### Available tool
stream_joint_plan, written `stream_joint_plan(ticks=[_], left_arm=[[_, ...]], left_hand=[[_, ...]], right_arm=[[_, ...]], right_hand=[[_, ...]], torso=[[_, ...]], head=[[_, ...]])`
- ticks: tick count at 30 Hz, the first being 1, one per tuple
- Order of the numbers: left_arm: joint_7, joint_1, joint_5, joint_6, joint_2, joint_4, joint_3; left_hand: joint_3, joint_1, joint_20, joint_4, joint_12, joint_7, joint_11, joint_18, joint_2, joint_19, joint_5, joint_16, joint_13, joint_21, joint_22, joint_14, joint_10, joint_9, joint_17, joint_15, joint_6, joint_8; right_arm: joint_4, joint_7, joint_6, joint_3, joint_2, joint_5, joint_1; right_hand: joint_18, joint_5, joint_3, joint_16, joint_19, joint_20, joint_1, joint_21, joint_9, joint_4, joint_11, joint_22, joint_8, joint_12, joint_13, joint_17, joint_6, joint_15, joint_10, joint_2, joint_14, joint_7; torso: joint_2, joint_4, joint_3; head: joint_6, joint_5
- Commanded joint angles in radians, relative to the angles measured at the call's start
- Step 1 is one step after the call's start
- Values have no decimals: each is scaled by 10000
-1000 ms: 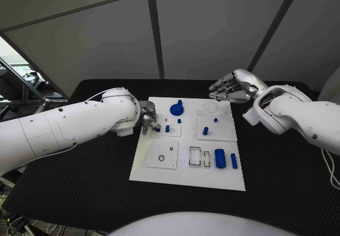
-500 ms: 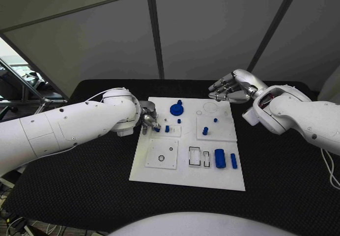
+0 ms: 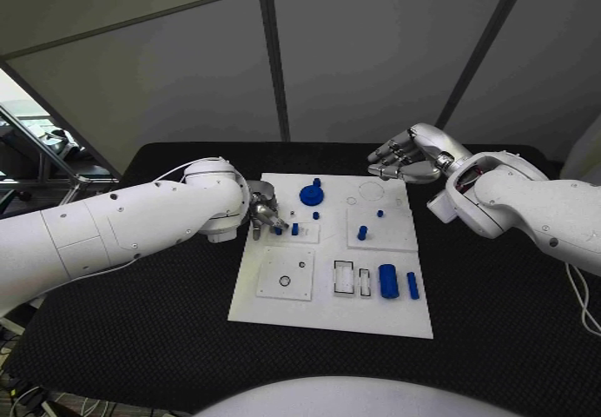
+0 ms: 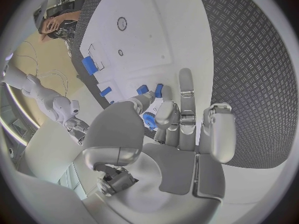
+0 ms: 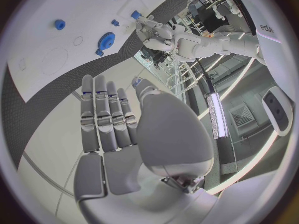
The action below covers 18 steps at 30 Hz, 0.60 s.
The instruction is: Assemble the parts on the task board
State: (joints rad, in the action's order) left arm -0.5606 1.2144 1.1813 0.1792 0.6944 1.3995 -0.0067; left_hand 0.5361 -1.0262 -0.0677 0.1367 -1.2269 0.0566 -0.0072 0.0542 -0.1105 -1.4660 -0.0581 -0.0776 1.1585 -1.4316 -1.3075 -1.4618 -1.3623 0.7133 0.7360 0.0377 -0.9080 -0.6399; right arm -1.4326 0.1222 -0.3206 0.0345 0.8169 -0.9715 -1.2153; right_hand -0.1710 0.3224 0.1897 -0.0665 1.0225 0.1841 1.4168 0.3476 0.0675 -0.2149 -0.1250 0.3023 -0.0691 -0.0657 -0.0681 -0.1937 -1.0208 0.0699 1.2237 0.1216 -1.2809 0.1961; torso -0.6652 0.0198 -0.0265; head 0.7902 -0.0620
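Left hand (image 3: 263, 212) at the task board (image 3: 328, 311) left edge, fingertips beside a small blue part (image 4: 149, 120), right hand (image 3: 403, 156) hovering upper right (fingers spread, empty)

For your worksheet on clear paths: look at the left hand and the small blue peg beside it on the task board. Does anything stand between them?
Nothing visible does. The left hand is already at the small blue peg near the left edge of the task board; the left wrist view shows its fingertips right beside blue parts, with only bare white board between.

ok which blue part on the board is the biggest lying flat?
The fat blue cylinder at the task board's near right, lying beside a slimmer blue pin; the others are small pegs and a gear.
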Motion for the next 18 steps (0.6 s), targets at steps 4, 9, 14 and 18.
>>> stream_joint_plan(ticks=[4, 9, 14, 18], left_arm=[[-130, 8, -35, 20, -52, -58, -35], [-194, 8, -111, -166, -75, -102, -47], [-223, 8, -132, -264, -71, -140, -50], [-206, 8, -150, -317, -65, -149, -50]], left_hand=[[-209, 95, 59, 81, -67, -4, 8, -173, 74, -424, 33, 24, 9, -45, -1396, -49, 15, -8, 19, 55, -54, -81], [-364, 99, 54, 150, -14, -3, 10, -171, 98, -420, 34, 26, -59, -32, -1390, -47, 59, -4, 21, 57, -49, -94], [-711, 133, 46, 328, -1, 3, 18, -169, 120, -417, 38, 28, -88, -17, -1390, -45, 85, 4, 26, 56, -35, -118], [-1172, 150, 41, 516, -12, 2, 23, -171, 78, -421, 42, 30, -98, -14, -1402, -44, 92, 19, 32, 56, -40, -159]], right_arm=[[-2, 52, 28, 7, -21, -17, -18], [-1, 52, 30, 7, -19, -17, -18], [7, 51, 32, 7, -17, -17, -18], [14, 52, 33, 7, -14, -17, -18]], right_hand=[[-111, 73, -56, 31, 85, -10, -79, -45, 0, -16, -21, -23, 0, -6, 14, 20, 63, 63, -74, -17, -1, -1], [-111, 73, -56, 31, 85, -10, -79, -45, 0, -16, -21, -23, 0, -6, 14, 20, 63, 63, -74, -17, -1, -1], [-111, 73, -56, 31, 85, -10, -79, -45, 0, -16, -21, -23, 0, -6, 14, 20, 63, 63, -74, -17, -1, -1], [-110, 76, -63, 31, 88, -8, -92, -53, -1, -20, -23, -29, 0, -6, 14, 24, 65, 64, -77, -16, 1, 0]], torso=[[-7, 8, 6], [-17, 6, 9], [-21, 6, 17], [-18, 7, 16]], head=[[-29, -27], [-50, -33], [-59, -31], [-55, -38]])
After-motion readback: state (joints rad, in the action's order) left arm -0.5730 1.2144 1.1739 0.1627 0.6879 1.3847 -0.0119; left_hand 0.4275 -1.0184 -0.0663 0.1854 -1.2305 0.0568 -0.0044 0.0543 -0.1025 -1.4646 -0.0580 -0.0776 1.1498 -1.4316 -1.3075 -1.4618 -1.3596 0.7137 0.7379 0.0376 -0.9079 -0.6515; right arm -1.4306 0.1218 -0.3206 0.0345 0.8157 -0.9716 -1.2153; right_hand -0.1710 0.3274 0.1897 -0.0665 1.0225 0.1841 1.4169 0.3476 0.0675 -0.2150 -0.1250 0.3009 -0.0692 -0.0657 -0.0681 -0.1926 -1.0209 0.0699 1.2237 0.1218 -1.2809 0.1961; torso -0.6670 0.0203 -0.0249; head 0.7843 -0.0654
